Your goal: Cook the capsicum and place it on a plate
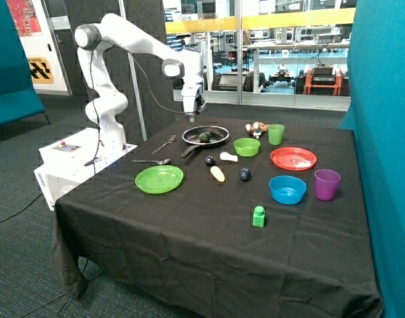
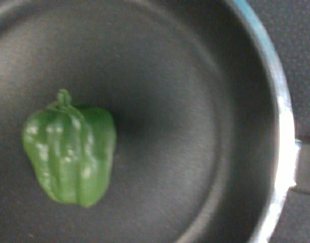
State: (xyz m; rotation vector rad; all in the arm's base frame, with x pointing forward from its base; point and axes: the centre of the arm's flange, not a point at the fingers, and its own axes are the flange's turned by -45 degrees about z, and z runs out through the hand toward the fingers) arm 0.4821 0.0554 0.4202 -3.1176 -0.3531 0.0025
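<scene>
**Capsicum in the pan, gripper poised above**

Nearest the outside camera, a small green block (image 1: 258,216) stands on the black cloth (image 1: 189,225) near the table's front edge. Behind it lie a blue bowl (image 1: 287,189) and a purple cup (image 1: 326,183), then a red plate (image 1: 293,158), a green bowl (image 1: 246,146) and a green cup (image 1: 276,134).

The capsicum (image 1: 204,137) rests on its side inside the pan (image 1: 205,136); the wrist view shows it lying on the dark pan floor, off centre, stem (image 2: 63,96) clear of the rim (image 2: 276,101). So the cooking step appears to be in hand: the vegetable is in the pan, and the green plate (image 1: 159,179) stands bare, well apart, towards the front of the table. The gripper (image 1: 192,119) hangs above the pan's far edge, holding nothing; whether its fingers are spread or closed I cannot tell.

The next move probably calls for a descent over the capsicum, a grasp across its lumpy body, then a carry past the fork (image 1: 164,144) and spoon (image 1: 151,161) to the plate. A rounded toy like this may roll under a skewed pinch.

Two dark balls (image 1: 210,159) and a yellow piece (image 1: 218,173) lie in front of the pan, to the right of the green plate. Beyond the table are teal partitions and a glass wall onto a workshop.
</scene>
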